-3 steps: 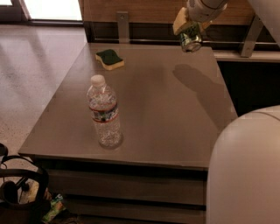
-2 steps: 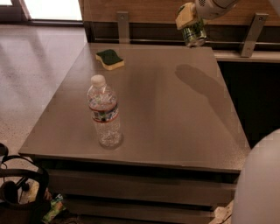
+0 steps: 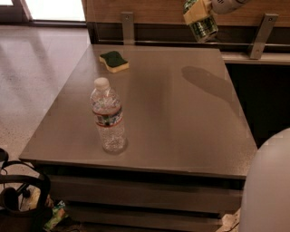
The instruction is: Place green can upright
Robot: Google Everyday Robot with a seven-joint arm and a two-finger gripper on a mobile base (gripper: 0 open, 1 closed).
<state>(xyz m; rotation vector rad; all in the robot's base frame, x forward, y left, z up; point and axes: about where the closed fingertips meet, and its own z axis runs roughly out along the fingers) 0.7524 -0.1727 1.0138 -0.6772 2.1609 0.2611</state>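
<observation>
The green can (image 3: 204, 28) is dark green with a silver end facing down. My gripper (image 3: 197, 12) is shut on the green can and holds it in the air, slightly tilted, above the far right part of the grey table (image 3: 181, 127). The gripper's pale yellow fingers (image 3: 195, 13) clamp the can's upper part. The can's shadow (image 3: 204, 79) falls on the table below it.
A clear water bottle (image 3: 108, 117) stands upright at the front left of the table. A green-and-yellow sponge (image 3: 114, 61) lies at the far left. A wooden wall with metal brackets (image 3: 260, 34) runs behind the table. A bag (image 3: 18, 199) sits on the floor at lower left.
The gripper has lifted the can a little higher above the far right of the table. My white arm part in the lower right has moved down.
</observation>
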